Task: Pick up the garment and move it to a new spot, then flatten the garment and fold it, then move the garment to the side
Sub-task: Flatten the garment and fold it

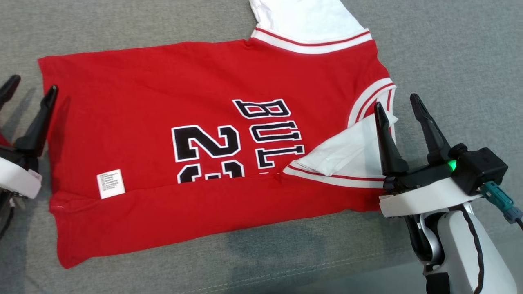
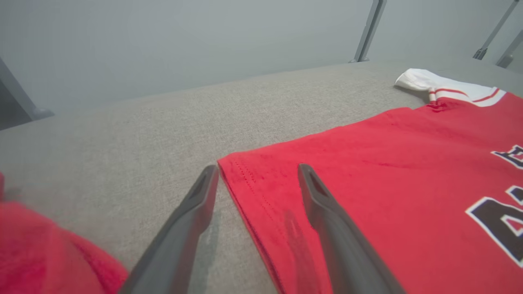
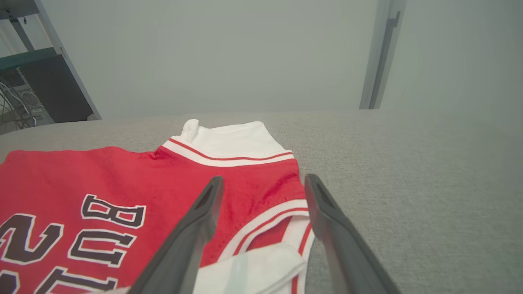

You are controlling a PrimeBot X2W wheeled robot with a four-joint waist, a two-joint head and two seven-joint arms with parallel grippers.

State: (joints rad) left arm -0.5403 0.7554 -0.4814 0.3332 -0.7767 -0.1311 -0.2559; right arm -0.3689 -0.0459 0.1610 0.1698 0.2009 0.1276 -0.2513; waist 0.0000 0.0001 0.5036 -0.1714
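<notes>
A red basketball jersey (image 1: 163,102) lies spread on the grey fabric tabletop (image 1: 449,41), its near edge folded up over the number. The left hand (image 1: 30,92) at the hem and the right hand (image 1: 396,103) at the neckline both stand wide open, holding nothing.

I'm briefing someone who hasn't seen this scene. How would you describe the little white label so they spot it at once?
A red jersey lies spread on the grey surface, its near edge folded up. Right at that fold line, toward the robot's left, sits the label. It is a small white rectangle with fine print, far smaller than the white sleeves opposite.
</notes>
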